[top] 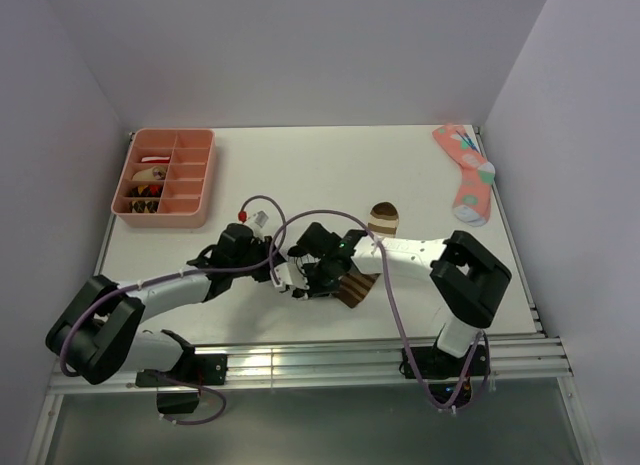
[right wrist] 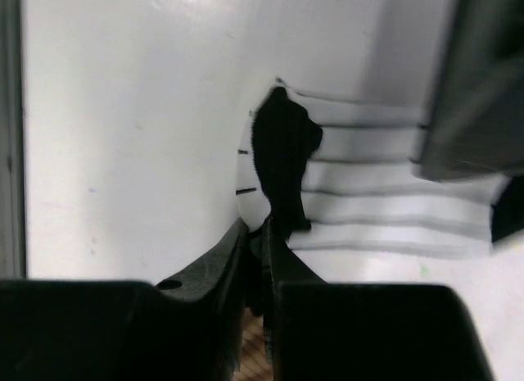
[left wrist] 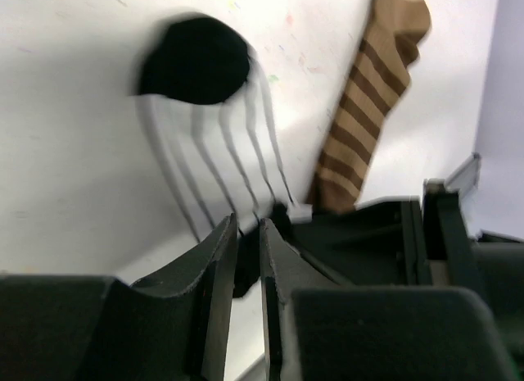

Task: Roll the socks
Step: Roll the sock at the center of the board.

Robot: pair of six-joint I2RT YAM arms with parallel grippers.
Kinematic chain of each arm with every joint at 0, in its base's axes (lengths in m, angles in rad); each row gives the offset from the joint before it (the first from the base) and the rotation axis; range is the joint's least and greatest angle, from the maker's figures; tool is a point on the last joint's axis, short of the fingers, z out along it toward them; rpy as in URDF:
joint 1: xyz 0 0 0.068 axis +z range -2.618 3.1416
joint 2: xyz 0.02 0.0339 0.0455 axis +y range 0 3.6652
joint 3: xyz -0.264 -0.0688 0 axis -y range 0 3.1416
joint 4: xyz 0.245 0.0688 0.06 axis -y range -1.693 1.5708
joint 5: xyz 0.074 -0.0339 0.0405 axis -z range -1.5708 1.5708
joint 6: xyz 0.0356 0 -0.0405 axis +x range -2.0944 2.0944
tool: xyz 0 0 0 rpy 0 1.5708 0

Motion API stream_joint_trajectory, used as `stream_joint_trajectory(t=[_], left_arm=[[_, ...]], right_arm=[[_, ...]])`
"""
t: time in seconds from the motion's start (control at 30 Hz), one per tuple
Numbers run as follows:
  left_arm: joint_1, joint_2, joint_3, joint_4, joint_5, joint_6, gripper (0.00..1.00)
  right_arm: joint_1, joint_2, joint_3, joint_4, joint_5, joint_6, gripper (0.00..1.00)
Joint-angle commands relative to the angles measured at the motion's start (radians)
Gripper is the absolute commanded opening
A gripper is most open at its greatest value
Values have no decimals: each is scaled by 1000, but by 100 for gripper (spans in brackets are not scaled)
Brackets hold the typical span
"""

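The small white sock (left wrist: pixel 221 156) with thin black stripes lies flat, its black toe (left wrist: pixel 196 61) far from my left gripper (left wrist: pixel 248 229). The left gripper's jaws are nearly shut and are opening above the sock's dark near edge. My right gripper (right wrist: pixel 255 229) is shut on the same sock (right wrist: pixel 377 201) beside its black heel patch (right wrist: pixel 282 151). The brown-and-tan striped sock (left wrist: pixel 364 111) lies stretched out beside the white one, and its toe shows in the top view (top: pixel 383 218). In the top view both grippers, left (top: pixel 278 268) and right (top: pixel 318 275), meet over the white sock and hide most of it.
A pink compartment tray (top: pixel 190 175) with small items stands at the back left. A pink sock with coloured dots (top: pixel 468 175) lies at the back right by the wall. The table's front rail runs under the arm bases.
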Motion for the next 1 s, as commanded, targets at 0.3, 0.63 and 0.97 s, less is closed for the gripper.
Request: stream_joint_trajectory(t=[0.3, 0.63, 0.97], left_arm=[[-71, -321, -262, 193, -365, -76, 27], [-235, -522, -413, 338, -531, 7, 30], [-391, -367, -353, 444, -593, 171, 30]], right_arm=[[-59, 197, 245, -377, -241, -18, 6], [-208, 453, 525, -685, -414, -80, 6], [-238, 631, 693, -909, -470, -119, 6]])
